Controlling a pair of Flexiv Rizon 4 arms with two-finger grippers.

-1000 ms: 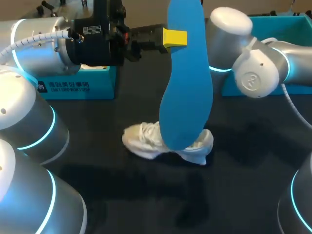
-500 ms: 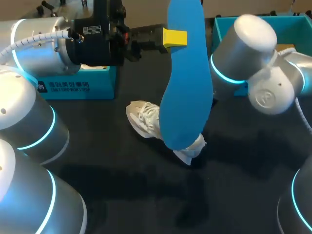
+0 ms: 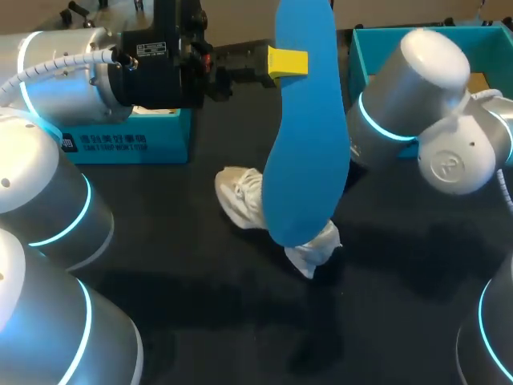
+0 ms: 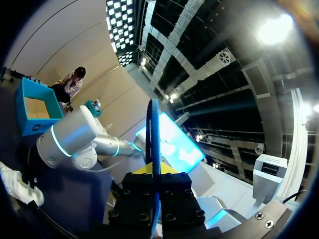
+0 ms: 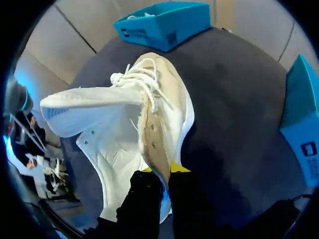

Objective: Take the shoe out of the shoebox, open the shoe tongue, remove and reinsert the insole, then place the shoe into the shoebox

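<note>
My left gripper (image 3: 287,62) is shut on the upper end of a blue insole (image 3: 306,160), which hangs upright above the table. In the left wrist view the insole (image 4: 154,134) shows edge-on, clamped in that gripper (image 4: 155,172). The white shoe (image 3: 240,200) sits behind the insole, its heel end (image 3: 317,247) towards me. My right arm (image 3: 417,104) reaches in from the right, with its gripper hidden behind the insole. The right wrist view shows the right gripper (image 5: 162,172) shut on the side wall of the shoe (image 5: 124,119) at its opening, tongue and laces splayed ahead.
An open teal shoebox (image 3: 365,48) stands at the back right, partly covered by my right arm. Another teal box part (image 3: 128,144) with white paper on it lies at the back left under my left arm. Dark tabletop (image 3: 240,321) stretches in front.
My right arm twisted its gripper and turned the shoe from lying crosswise to a slanted position, heel nearer to me. The left gripper and insole stayed still.
</note>
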